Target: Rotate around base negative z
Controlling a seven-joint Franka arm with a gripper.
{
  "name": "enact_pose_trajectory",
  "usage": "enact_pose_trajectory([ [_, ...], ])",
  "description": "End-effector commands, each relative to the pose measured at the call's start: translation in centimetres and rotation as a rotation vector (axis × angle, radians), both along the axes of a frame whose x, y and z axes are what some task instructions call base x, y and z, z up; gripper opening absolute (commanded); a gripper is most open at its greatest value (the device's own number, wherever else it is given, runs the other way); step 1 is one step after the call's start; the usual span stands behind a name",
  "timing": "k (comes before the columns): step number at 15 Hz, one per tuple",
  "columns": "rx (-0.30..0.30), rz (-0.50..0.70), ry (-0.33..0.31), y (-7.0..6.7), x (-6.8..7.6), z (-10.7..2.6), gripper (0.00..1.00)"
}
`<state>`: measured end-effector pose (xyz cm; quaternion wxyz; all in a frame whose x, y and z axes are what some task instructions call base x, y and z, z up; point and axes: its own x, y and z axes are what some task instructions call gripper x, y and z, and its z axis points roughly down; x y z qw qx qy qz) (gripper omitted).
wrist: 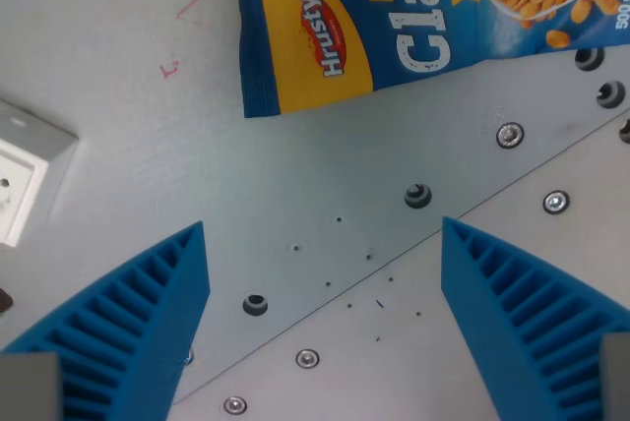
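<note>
My gripper (325, 273) is open and empty; its two blue ribbed fingers (138, 313) stand wide apart at the bottom of the wrist view. Between them lies a bare grey metal plate (335, 195) with screws and holes. A blue and yellow bag of peanuts (394, 18), marked "Hrusty", lies flat at the top of the view, well beyond the fingertips and not touched by them.
A white socket-like box (25, 170) sits at the wrist view's left edge. Red pen marks (192, 3) are on the white tabletop at the upper left. A plate seam with bolts (556, 203) runs diagonally from lower left to upper right.
</note>
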<state>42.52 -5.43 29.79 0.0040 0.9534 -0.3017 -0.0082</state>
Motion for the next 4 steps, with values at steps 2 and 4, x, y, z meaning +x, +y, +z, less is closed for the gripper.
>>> enact_pose_trajectory([
  [2, 0.005, -0.185, -0.005, -0.01, 0.01, 0.23, 1.00],
  [4, 0.005, -0.212, -0.005, -0.01, 0.01, 0.23, 1.00],
])
